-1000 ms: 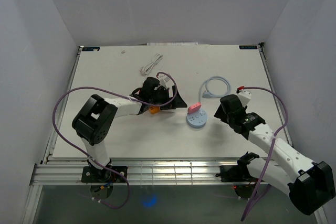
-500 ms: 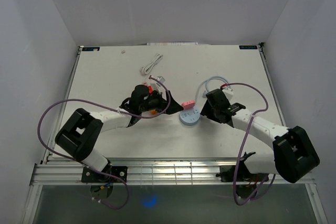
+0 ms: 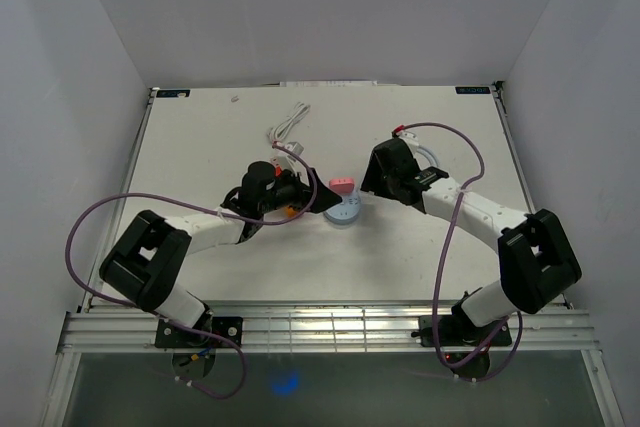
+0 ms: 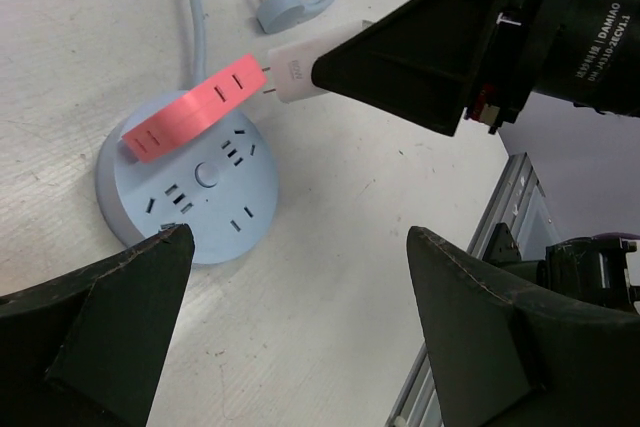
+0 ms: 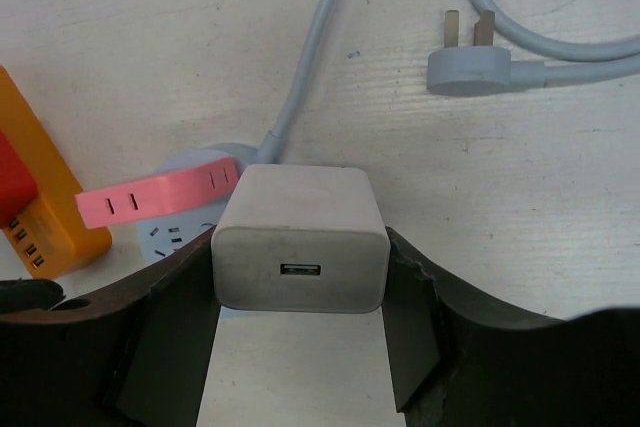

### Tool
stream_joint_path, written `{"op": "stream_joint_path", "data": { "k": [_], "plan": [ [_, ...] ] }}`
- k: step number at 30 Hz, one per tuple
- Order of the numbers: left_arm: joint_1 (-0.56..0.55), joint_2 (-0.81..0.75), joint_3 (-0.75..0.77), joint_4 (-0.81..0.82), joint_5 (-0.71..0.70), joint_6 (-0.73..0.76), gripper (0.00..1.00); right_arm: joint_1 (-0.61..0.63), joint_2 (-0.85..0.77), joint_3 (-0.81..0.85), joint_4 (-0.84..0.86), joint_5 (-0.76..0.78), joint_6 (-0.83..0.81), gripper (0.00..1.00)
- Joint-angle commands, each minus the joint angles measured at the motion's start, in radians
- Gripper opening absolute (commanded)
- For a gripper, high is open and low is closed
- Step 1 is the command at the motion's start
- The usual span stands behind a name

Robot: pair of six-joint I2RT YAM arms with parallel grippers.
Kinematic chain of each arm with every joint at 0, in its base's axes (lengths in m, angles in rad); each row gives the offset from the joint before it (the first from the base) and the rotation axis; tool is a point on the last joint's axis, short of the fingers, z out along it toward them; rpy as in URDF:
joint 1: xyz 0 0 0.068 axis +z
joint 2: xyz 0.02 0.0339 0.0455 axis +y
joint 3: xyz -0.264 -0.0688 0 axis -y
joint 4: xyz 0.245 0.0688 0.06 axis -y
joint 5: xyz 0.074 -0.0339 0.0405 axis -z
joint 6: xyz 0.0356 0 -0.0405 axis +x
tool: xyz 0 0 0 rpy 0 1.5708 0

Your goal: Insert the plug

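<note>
Plug (image 5: 300,242) is a white box, and the right gripper (image 5: 300,292) holds it. The jaws are shut tight on its two sides. It is up off the table (image 3: 200,137), not lying down. Its two metal pins point at the pink block (image 4: 195,112) and are just short of the end of it. You can still see the pins, so they are not pushed in.

The pink block sits on top of the round blue socket (image 4: 190,197) and tilts up a bit. The socket lies flat on the table, between the two arms.

The left gripper (image 4: 300,347) is just beside the socket. Its jaws are wide apart and hold nothing.

A grey cord (image 5: 470,67) with its own plug end lies on the table behind the socket. An orange box (image 5: 40,207) is near the left gripper.
</note>
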State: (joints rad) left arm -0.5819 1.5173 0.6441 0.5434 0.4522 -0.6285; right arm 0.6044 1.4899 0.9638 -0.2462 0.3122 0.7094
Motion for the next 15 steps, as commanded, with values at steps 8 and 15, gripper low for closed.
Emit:
{"op": "stream_joint_path", "data": {
  "k": [8, 15],
  "plan": [
    [0.036, -0.068, -0.027, 0.007, -0.023, -0.008, 0.98, 0.020, -0.014, 0.070, -0.016, -0.099, -0.180, 0.08],
    [0.053, -0.072, -0.035, 0.012, -0.020, -0.023, 0.98, 0.051, 0.020, 0.118, -0.036, -0.116, -0.225, 0.08]
  ]
}}
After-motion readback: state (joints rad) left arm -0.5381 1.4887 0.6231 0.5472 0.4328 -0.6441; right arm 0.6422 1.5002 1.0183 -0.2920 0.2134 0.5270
